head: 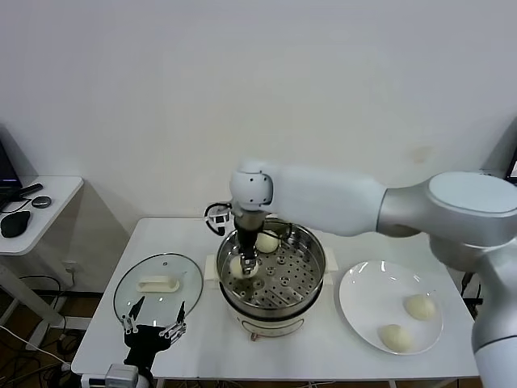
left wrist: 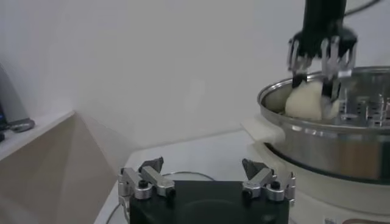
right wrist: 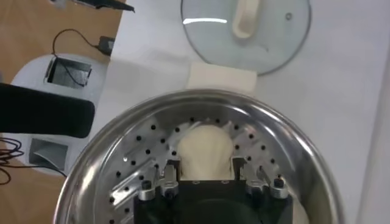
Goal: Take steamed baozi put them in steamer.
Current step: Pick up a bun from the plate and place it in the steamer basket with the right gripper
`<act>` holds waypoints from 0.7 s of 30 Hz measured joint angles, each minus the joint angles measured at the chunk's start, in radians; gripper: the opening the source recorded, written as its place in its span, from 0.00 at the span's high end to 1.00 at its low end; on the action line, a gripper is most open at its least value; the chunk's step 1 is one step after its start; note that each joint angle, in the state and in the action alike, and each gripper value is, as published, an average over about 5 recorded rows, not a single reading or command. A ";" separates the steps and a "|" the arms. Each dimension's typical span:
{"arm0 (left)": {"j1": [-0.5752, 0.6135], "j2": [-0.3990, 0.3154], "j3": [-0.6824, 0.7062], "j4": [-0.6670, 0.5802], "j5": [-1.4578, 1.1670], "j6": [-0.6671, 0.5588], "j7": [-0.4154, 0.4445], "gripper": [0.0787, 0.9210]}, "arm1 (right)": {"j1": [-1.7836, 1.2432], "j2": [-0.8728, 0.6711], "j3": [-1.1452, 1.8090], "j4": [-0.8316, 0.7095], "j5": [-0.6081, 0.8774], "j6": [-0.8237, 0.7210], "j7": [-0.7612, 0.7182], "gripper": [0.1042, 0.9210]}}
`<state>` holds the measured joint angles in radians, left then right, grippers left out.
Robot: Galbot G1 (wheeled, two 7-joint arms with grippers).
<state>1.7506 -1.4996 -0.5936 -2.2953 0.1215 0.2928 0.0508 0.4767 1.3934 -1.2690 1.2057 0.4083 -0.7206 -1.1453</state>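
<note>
The steamer (head: 315,252) stands mid-table, a shiny pot with a perforated tray (right wrist: 125,161). My right gripper (head: 245,267) reaches down into its left side, shut on a cream-white steamed baozi (right wrist: 204,145) that rests on or just above the tray. That same bun (left wrist: 306,102) shows behind the steamer rim (left wrist: 323,131) in the left wrist view. Another baozi (head: 267,242) lies at the back of the tray. Two more (head: 420,305) (head: 393,336) sit on the white plate (head: 363,301) to the right. My left gripper (head: 153,318) waits open and empty at the table's front left corner.
A glass lid (head: 157,284) with a white handle lies flat left of the steamer, just beyond my left gripper. A small side table (head: 40,212) with dark items stands farther left. A plain wall closes off the back.
</note>
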 measured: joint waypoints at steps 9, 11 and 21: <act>-0.009 0.001 0.000 -0.003 -0.007 0.001 0.004 0.12 | -0.025 0.019 0.001 -0.015 -0.016 -0.003 0.012 0.33; -0.010 0.001 -0.001 -0.003 -0.007 0.001 0.004 0.12 | -0.025 0.016 0.005 -0.011 -0.016 -0.003 0.011 0.25; -0.031 -0.005 0.000 0.016 -0.009 0.007 0.011 0.12 | 0.080 -0.112 0.030 0.107 0.002 0.015 -0.030 0.12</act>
<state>1.7193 -1.5043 -0.5940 -2.2793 0.1128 0.2993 0.0616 0.5571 1.2818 -1.2386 1.3129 0.4102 -0.7056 -1.1748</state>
